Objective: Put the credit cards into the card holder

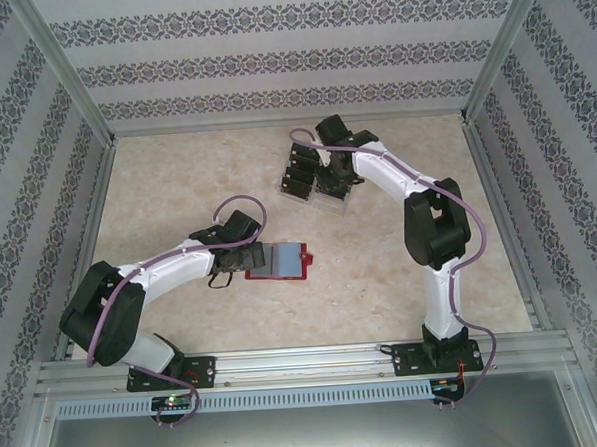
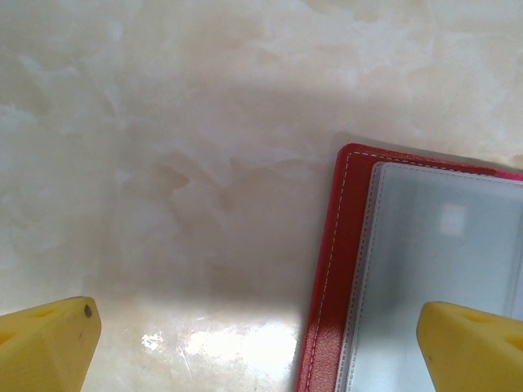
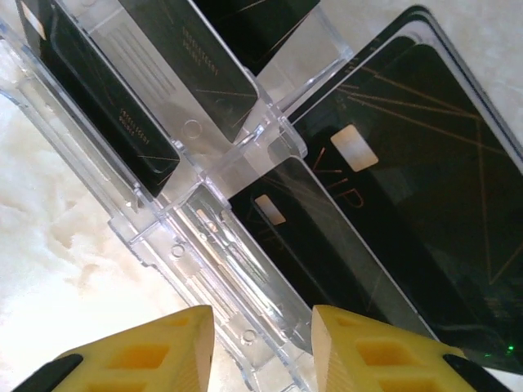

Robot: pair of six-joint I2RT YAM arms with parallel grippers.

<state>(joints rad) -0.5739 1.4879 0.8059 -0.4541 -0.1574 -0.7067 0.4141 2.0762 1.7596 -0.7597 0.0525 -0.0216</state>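
Credit cards (image 3: 425, 171) are sitting in one clear rack (image 3: 212, 184) toward the far side of the table (image 1: 176, 170), well apart from the card holder (image 1: 277, 262). Right wrist cam is giving me at least five black cards: three slotted at upper left, two more at right w/ pale chip marks, one reading VIP. More edges are peeking out behind that VIP card, so an exact count isn't coming through. Most cards are running off frame. From the top cam they're showing as dark blobs in approx. two rows, can't count 'em there, and the right arm is covering part of the rack.

Right gripper (image 3: 261, 355) is hanging over the rack's end, two yellow fingers (image 3: 155, 355) apart, clear plastic showing btw them, not clamped on anything.

One card holder, lying open and flat nearer the table's middle, red border, grey-blue inside facing up, one red tab sticking out on its right side in the top view. Left wrist cam is catching a corner of it; the rest is getting cut off at the right and bottom edges. Left gripper (image 2: 257, 327) is hovering at its left edge, fingers spread wide: one over bare table, the other over the clear inner sleeve. Whether that finger is touching the sleeve, can't tell.
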